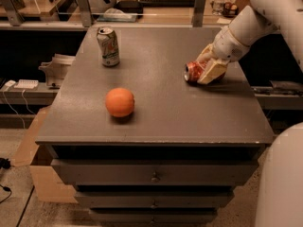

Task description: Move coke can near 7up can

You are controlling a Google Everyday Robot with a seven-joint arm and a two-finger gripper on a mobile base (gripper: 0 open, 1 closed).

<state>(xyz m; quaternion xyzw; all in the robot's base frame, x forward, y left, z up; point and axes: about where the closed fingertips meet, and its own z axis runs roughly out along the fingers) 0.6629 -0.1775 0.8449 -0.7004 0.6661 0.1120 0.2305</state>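
Observation:
The red coke can [193, 72] lies on its side on the dark tabletop at the right, its silver top facing left. My gripper [206, 67] is at the can, with cream-coloured fingers [212, 72] on both sides of it, closed around its body. The pale green-and-white 7up can [108, 46] stands upright at the far left of the tabletop, well apart from the coke can. My white arm [246, 27] reaches in from the upper right.
An orange [120, 102] sits on the tabletop [165, 112] in the front left. The top belongs to a drawer cabinet [154, 176]. Shelving with clutter stands behind. A cardboard box [42, 174] sits on the floor at the left.

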